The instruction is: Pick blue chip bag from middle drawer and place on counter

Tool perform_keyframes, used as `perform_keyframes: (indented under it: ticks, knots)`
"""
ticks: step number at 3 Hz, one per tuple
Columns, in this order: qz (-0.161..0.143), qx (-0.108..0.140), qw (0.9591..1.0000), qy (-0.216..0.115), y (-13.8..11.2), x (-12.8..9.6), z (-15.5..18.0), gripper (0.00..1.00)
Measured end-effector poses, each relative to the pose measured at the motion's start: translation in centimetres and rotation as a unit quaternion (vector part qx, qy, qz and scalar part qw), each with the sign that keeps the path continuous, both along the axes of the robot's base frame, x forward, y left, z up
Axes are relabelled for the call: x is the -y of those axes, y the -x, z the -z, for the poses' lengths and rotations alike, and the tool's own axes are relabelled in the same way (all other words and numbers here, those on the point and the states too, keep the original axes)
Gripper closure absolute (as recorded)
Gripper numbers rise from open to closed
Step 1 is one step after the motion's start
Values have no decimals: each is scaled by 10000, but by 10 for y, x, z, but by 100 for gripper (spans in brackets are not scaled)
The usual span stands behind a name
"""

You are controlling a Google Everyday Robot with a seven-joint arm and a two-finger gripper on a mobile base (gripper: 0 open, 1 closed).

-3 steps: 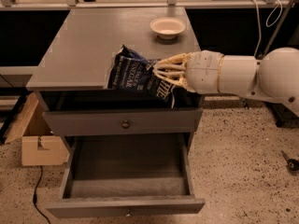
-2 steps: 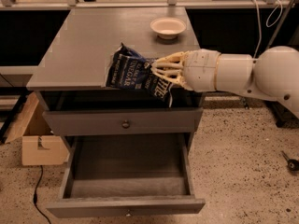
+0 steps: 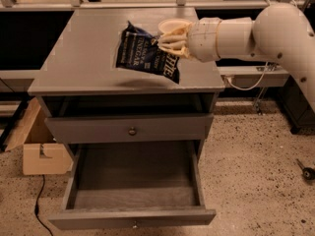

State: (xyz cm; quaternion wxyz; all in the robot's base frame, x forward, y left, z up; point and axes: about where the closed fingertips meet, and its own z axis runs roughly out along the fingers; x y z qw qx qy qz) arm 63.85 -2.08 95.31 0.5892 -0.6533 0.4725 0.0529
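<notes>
The gripper (image 3: 171, 42) holds the blue chip bag (image 3: 146, 57) over the counter (image 3: 78, 58); white bowl (image 3: 170, 24) crowds behind, left side open

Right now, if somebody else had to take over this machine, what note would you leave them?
Gripper: shut on the blue chip bag, over the counter, just in front of the white bowl.
Bag: hangs from the gripper above the counter's front half. The shadow under it suggests it is not set down yet.
Middle drawer: pulled open, nothing in it.
Done: the bag is out of the drawer.
Left: probably lower the bag onto a bare part of the counter, open the gripper and draw the arm back.
</notes>
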Motion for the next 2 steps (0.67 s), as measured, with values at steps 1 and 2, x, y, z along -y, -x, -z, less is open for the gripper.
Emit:
perform_keyframes:
  ticks: [1, 2]
  knots:
    - [156, 22, 9998, 83, -38, 3, -6, 100]
    - [583, -335, 9976, 161, -87, 22, 15, 73]
